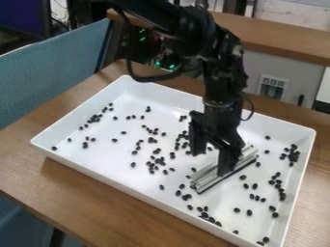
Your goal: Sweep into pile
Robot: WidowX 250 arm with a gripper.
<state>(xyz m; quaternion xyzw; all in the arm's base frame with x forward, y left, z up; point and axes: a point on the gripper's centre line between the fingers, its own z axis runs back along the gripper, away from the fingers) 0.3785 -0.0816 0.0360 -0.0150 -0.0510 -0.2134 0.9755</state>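
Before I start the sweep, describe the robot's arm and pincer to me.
The arm is black, with bulky, rounded joints higher up and a slimmer wrist section circled by a thin greyish band. A thick black cable loops out beside it, and a thinner dark wire curves off the wrist. The pincer is black too, blocky and angular.

I see a wooden table (pixel 38 169); beside it, a blue panel (pixel 51 65). Beyond the table I see a wooden ledge (pixel 283 36), a pale panel (pixel 299 72) and green lights (pixel 158 63).
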